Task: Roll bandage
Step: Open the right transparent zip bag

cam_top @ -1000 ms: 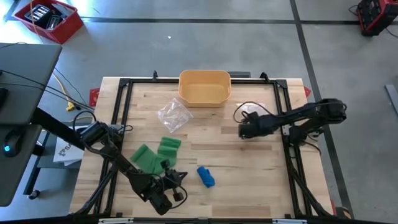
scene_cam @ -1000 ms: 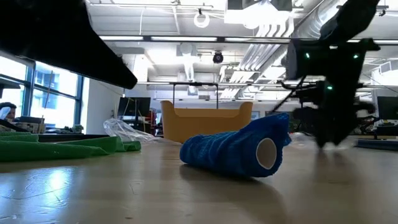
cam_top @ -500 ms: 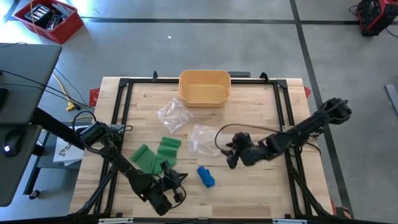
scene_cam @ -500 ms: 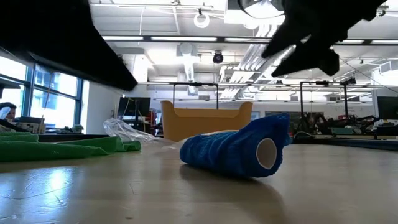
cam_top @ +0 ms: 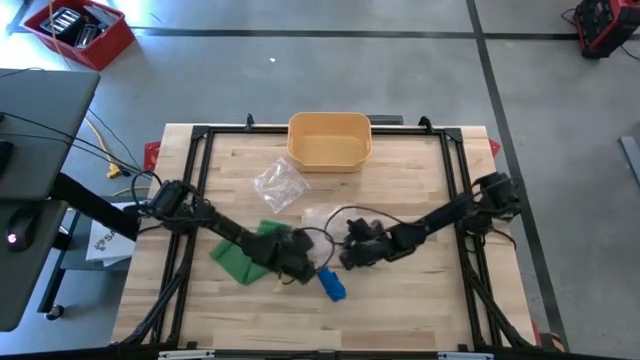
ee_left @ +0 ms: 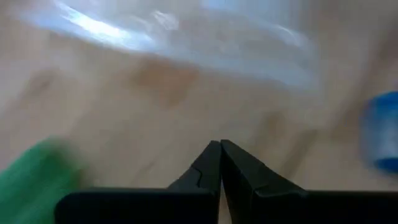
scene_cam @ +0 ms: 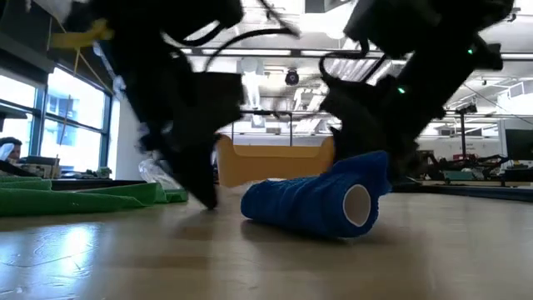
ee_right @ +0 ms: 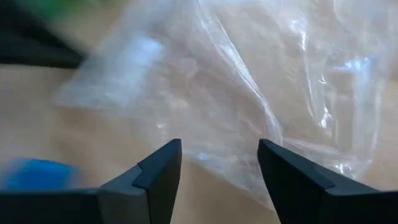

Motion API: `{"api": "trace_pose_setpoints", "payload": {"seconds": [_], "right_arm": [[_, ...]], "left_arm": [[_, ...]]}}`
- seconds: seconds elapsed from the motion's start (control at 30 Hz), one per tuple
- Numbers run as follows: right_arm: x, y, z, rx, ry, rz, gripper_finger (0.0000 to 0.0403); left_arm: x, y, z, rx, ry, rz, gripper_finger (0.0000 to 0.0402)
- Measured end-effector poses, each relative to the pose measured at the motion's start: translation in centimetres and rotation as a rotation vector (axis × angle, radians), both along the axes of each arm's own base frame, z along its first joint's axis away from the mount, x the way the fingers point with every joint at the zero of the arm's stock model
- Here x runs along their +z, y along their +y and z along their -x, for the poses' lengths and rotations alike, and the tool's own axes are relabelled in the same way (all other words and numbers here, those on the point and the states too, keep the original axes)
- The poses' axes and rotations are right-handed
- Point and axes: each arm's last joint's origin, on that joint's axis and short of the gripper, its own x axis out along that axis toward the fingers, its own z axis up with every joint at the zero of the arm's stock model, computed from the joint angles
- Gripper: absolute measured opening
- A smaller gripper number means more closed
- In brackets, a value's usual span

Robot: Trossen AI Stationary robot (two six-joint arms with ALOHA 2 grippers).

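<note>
A blue ribbed fabric bandage roll [cam_top: 331,284] with a hollow white core lies on its side on the pale wooden tabletop [cam_top: 420,300], near the front edge and about midway across. Just to its left, the left pincer [cam_top: 297,268] sits low over the wood with its two dark fingers pressed together, holding nothing. Just to its far right, the right pincer [cam_top: 352,254] hangs with its fingers half open and empty, facing a crinkled clear plastic bag [ee_right: 249,99]. A loose green fabric bandage [cam_top: 240,255], soft and flat, lies left of the blue roll. A second clear plastic wrapper [cam_top: 279,184] and a yellow plastic tub [cam_top: 329,138] sit farther back. To do this step well, one pincer should probably pin the soft green strip's end while the other turns it evenly, keeping the layers snug so it does not unravel.
</note>
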Motion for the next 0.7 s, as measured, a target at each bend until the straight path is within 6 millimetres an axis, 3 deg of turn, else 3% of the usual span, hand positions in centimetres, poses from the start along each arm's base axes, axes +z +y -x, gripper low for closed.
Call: {"api": "trace_pose_setpoints", "payload": {"seconds": [0.1,0.2,0.3,0.43,0.57,0.7], "right_arm": [[1.4,0.1,1.9,-0.098,0.172,0.119,0.0208],[4.0,1.1,3.8,-0.126,0.261,0.231,0.0208],[6.6,3.0,4.3,-0.069,0.211,0.286,0.0208],[7.7,4.9,3.5,0.067,0.118,0.318,0.0208],[6.3,3.8,1.9,0.067,0.088,0.312,0.0208],[4.2,0.3,0.6,0.092,0.228,0.362,0.0208]], "left_arm": [[0.4,-2.1,-1.2,-0.13,-0.139,0.102,0.0007],[2.3,-3.8,-0.6,-0.174,-0.233,0.113,0.0007],[3.9,-4.3,-0.2,-0.158,-0.305,0.037,0.0007],[4.5,-4.5,0.3,-0.152,-0.321,-0.004,0.0007],[4.6,-5.2,0.7,-0.139,-0.339,0.024,0.0007],[4.6,-6.5,1.5,-0.177,-0.33,0.026,0.0007]]}}
